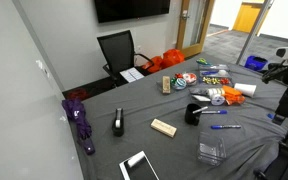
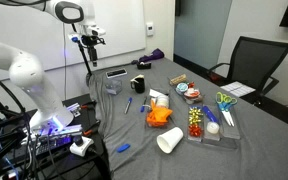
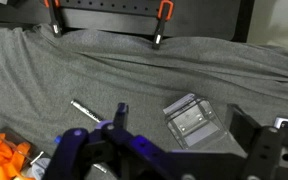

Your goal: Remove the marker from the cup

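The small black cup [image 1: 193, 113] with its side handle stands upright on the grey cloth [image 1: 104, 120] covering the table, right of centre in that frame. In the other exterior view it is the same cup, sitting left of centre at [image 2: 138, 84]. Whether a marker stands inside it is too small to tell. 2 blue markers [image 1: 216, 112] lie flat on the cloth just to its right. A clear plastic container [image 1: 212, 152] rests below them, slightly to the left.

The white arm [image 2: 24, 70] rises at the left of an exterior view. Its gripper [image 2: 87, 42] hangs high in the upper left of the frame, well above the cloth and well apart from the cup. The jaws stand fully open, though they are tiny there. In the wrist view the gripper body is a dark and blue mass along the bottom edge, with the two fingers wide apart.

That wrist view looks down on wrinkled grey cloth. The clear container [image 3: 194, 118] lies right of centre, a thin marker [image 3: 84, 110] lies left of centre, and an orange object [image 3: 2, 155] fills the lower left corner.

Elsewhere, a low black tape dispenser with a white roll sits left of centre. A wooden block [image 1: 163, 127] lies between it and the cup, and a black chair [image 1: 117, 50] sits at the far edge.
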